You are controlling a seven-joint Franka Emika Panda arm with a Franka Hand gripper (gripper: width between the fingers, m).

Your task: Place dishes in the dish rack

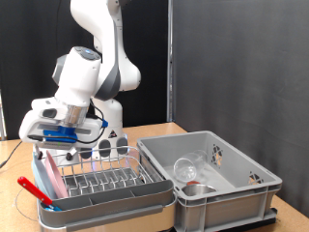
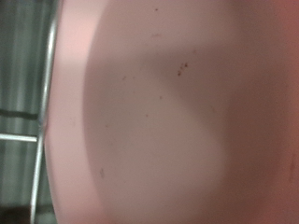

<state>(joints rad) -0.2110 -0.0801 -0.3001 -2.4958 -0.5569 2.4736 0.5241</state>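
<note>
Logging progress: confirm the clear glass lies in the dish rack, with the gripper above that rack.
Not right. The exterior view shows the clear glass lying in the grey crate, not the dish rack. The gripper is above the rack.

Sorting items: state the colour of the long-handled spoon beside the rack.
Red long-handled spoon, clearest in the exterior view.

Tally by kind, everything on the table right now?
Dish rack: 1
Grey crate: 1
Clear glass: 1
Steel bowl: 1
Red spoon: 1
Pink flat piece: 1
Light blue plate: 1
Total: 7
Gripper is above the rack.
</note>
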